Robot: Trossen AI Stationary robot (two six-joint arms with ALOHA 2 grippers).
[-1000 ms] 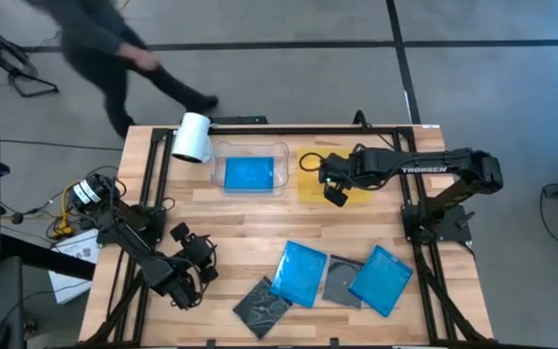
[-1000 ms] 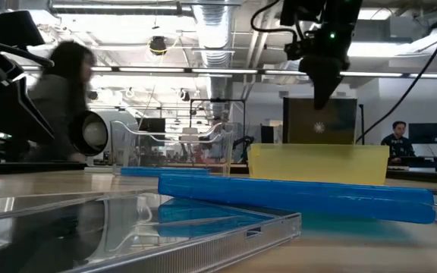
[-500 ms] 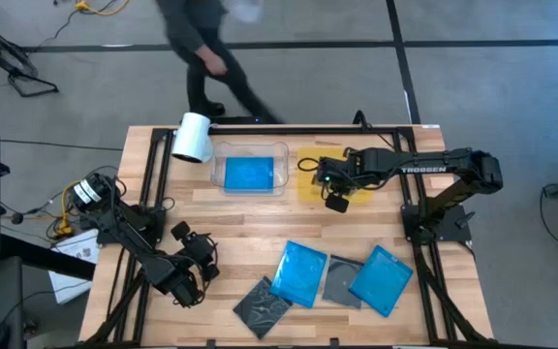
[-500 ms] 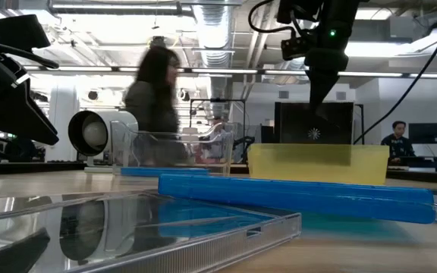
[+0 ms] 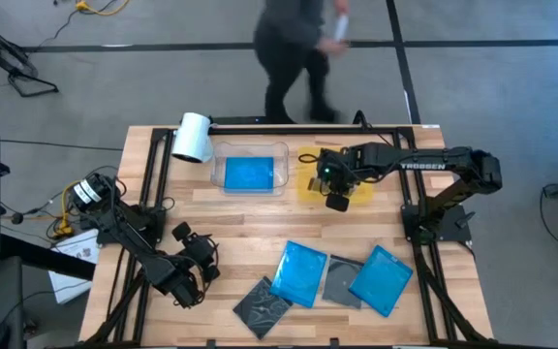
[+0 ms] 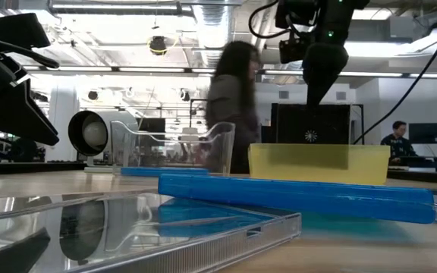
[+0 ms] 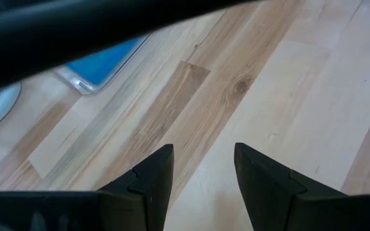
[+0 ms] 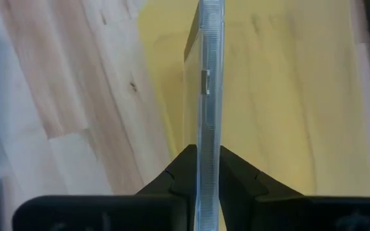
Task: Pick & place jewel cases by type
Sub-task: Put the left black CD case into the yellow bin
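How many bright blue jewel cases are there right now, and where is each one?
3. One bright translucent blue jewel case lies in the clear rectangular plastic tray; two lie at the table's near edge, one left of a grey case and one right of it.

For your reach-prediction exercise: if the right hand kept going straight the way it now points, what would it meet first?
Most likely the yellow tray. The right hand points down, gripping a grey-clear jewel case on edge, so the case's lower edge would probably touch the tray first.

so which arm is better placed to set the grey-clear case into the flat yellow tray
Right. The right gripper is shut on the thin grey-clear plastic jewel case, held on edge directly over the flat yellow tray. The left gripper sits open and empty at the table's near left.
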